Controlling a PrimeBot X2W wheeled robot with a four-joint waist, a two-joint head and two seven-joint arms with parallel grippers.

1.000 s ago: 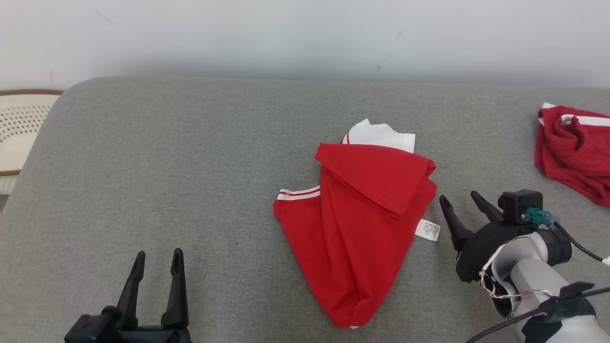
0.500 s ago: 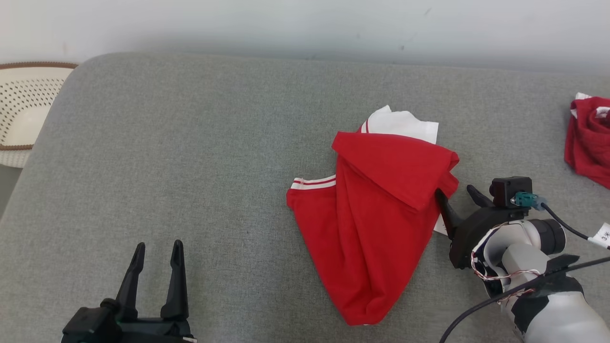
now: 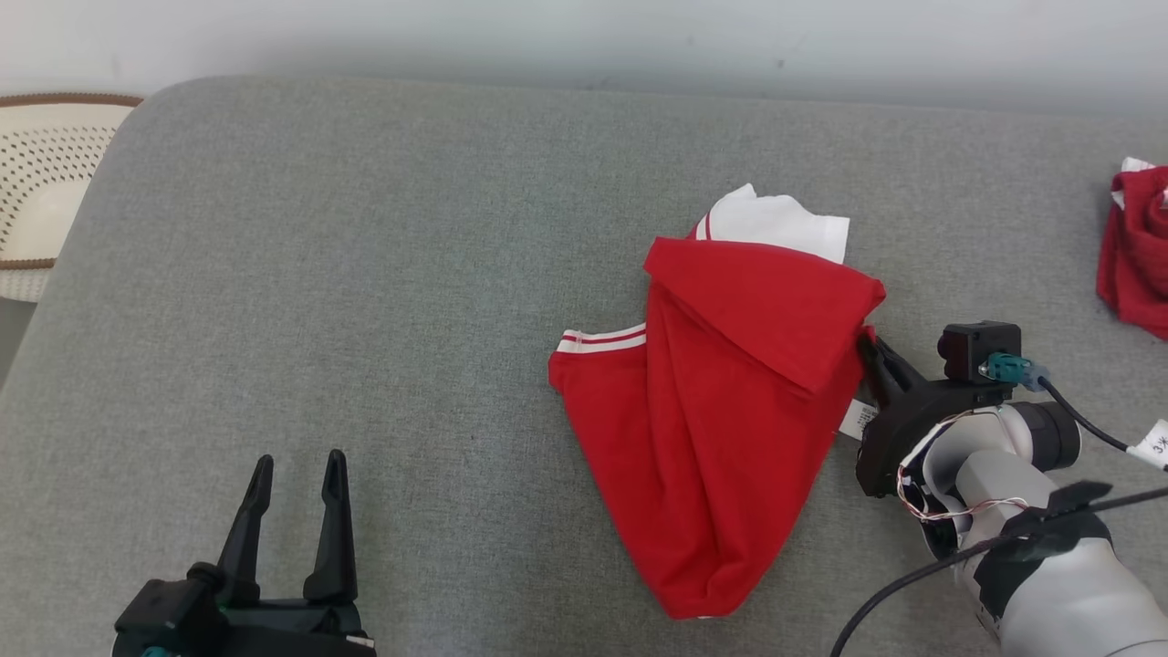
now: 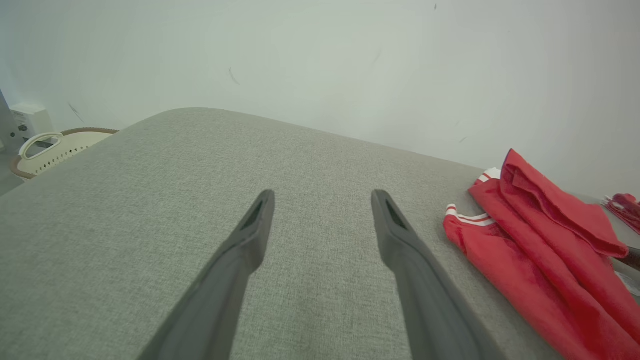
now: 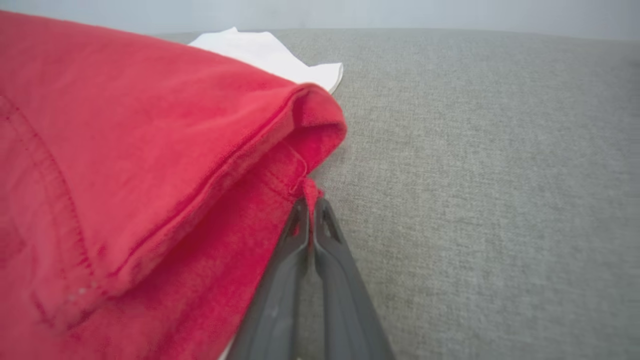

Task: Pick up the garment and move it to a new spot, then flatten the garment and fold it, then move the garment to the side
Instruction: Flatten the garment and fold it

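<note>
A: head cam?
B: red shirt (image 3: 721, 411) crumpled mid grey cushion (image 3: 365, 274). right gripper (image 3: 871, 347) pinched on its right edge.
A: left wrist?
B: left gripper (image 4: 324, 195) spread wide over cushion, holding nothing, shirt off to one side.
A: right wrist?
B: fingers clamped together on the red hem.

Background was pretty plain: a big grey fabric cushion (image 3: 365, 274) with a rounded left corner, and a pale, slightly scuffed wall (image 3: 547, 36) right behind it. Off its left end sat a white perforated basket (image 3: 36, 182) with a brown rim. Lighting was soft and even.
</note>
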